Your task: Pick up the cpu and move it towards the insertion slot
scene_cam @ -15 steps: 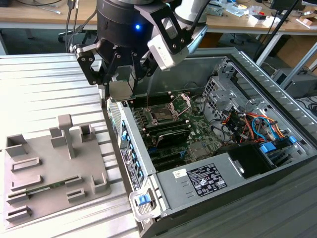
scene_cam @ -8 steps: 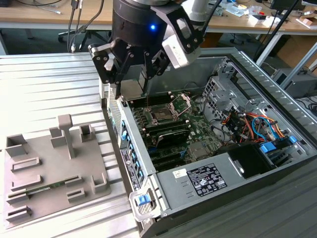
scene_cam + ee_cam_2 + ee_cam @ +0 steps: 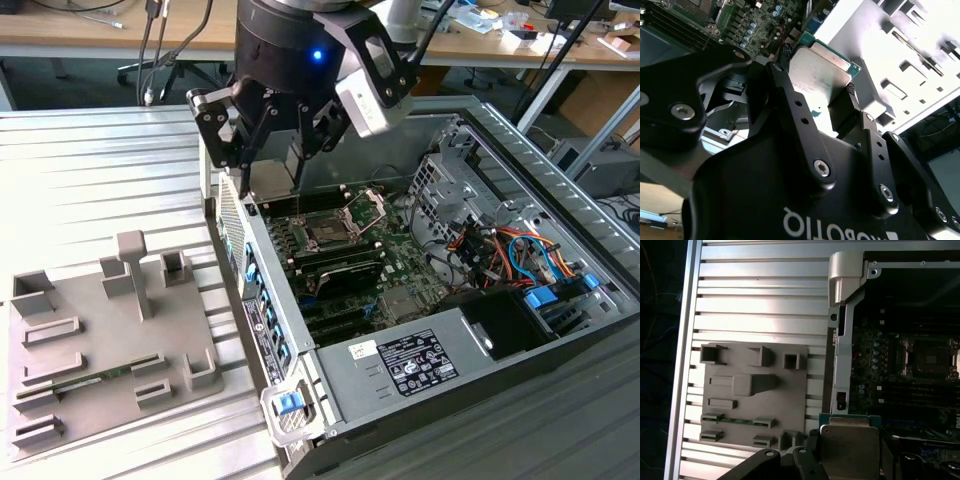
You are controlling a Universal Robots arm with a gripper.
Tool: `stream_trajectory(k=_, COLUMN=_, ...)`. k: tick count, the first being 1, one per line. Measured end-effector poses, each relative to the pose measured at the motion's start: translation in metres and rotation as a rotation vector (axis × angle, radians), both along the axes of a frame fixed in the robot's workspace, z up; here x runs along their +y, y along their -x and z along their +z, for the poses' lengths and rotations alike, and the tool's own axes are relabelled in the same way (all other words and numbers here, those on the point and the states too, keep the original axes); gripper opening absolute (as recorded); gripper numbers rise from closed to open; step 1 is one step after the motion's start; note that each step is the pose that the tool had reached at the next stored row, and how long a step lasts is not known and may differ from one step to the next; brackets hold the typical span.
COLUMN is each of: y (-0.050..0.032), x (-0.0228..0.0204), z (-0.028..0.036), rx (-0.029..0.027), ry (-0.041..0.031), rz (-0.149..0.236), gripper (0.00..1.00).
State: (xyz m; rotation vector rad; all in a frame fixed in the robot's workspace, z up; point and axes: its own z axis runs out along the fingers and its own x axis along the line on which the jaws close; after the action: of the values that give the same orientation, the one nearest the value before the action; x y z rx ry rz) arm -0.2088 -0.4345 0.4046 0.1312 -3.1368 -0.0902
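Cpu (image 3: 819, 75) sits clamped between the gripper's (image 3: 272, 180) fingers, off the tray (image 3: 90, 300) and in the air above the case (image 3: 288, 300) wall, near but short of the open slot (image 3: 330, 232), so pickup looks done, the carry only partly, with the arm pointing straight down.

We saw a silvery-grey top and a thin green rim on the cpu (image 3: 822, 75). The gripper (image 3: 272, 170) was matt black, with a blue light (image 3: 318, 55) above it. The insertion slot (image 3: 328, 232) was dark inside a silver frame, on a green board (image 3: 867, 365). The tray (image 3: 110, 340) was plain grey, the table (image 3: 90, 170) pale silver with straight ribs. The cables (image 3: 520, 250) were orange and blue.
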Motion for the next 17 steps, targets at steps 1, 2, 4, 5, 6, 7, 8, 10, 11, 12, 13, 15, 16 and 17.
stream_trajectory(k=1, y=-0.0008, x=0.0002, z=0.0, rx=0.0, ry=0.0, rz=0.0, gripper=0.55)
stream_trajectory(k=2, y=-0.0018, x=0.0005, z=-0.0001, rx=0.0001, ry=0.0, rz=0.0, gripper=0.55)
stream_trajectory(k=4, y=-0.0039, x=0.0009, z=-0.0001, rx=0.0, ry=0.0, rz=0.0, gripper=0.55)
stream_trajectory(k=5, y=-0.0054, x=0.0013, z=-0.0001, rx=0.0001, ry=0.0001, rz=0.0, gripper=0.55)
stream_trajectory(k=6, y=-0.0063, x=0.0014, z=-0.0002, rx=0.0001, ry=0.0, rz=0.0, gripper=0.55)
stream_trajectory(k=7, y=-0.0069, x=0.0016, z=-0.0002, rx=0.0, ry=0.0, rz=0.0, gripper=0.55)
stream_trajectory(k=8, y=-0.0077, x=0.0017, z=-0.0002, rx=0.0001, ry=0.0, rz=0.0, gripper=0.55)
stream_trajectory(k=10, y=-0.0092, x=0.0019, z=-0.0003, rx=0.0, ry=0.0, rz=0.0, gripper=0.55)
stream_trajectory(k=11, y=-0.0099, x=0.002, z=-0.0002, rx=0.0001, ry=0.0001, rz=0.0, gripper=0.55)
stream_trajectory(k=12, y=-0.0106, x=0.0021, z=-0.0003, rx=0.0, ry=0.0001, rz=0.0, gripper=0.55)
stream_trajectory(k=13, y=-0.0113, x=0.0021, z=-0.0003, rx=0.0, ry=0.0, rz=0.0, gripper=0.55)
stream_trajectory(k=15, y=-0.0126, x=0.0023, z=-0.0003, rx=0.0, ry=0.0, rz=0.0, gripper=0.55)
stream_trajectory(k=16, y=-0.0135, x=0.0024, z=-0.0003, rx=0.0001, ry=0.0, rz=0.0, gripper=0.55)
stream_trajectory(k=17, y=-0.0141, x=0.0024, z=-0.0004, rx=0.0, ry=0.0, rz=0.0, gripper=0.55)
